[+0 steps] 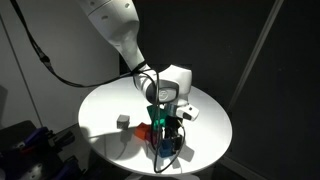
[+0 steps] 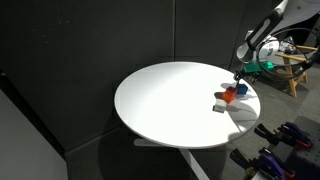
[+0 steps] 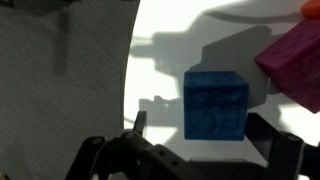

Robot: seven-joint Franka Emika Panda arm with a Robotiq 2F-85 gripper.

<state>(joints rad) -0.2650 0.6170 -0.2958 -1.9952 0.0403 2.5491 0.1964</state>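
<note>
The fingers [image 3: 268, 135] stand spread apart, holding nothing, flanking the blue cube [image 3: 215, 105] on the white tabletop [image 3: 175, 20]. The cube looks light, rigid and slightly rough, best pinched on flat opposite faces. A purple block [image 3: 295, 60] sits just beside it.

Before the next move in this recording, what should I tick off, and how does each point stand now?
1. Gripper open: ok, jaws apart.
2. Blue cube between the fingers: ok in the wrist view.
3. Fingers low enough around the cube: cannot tell.
4. Magenta block clear of the cube: ok, a gap shows, though it lies close to one finger.
5. Cube inside the table edge: ok, yet the edge is near.
6. Grey block out of the way: ok, apart.
</note>
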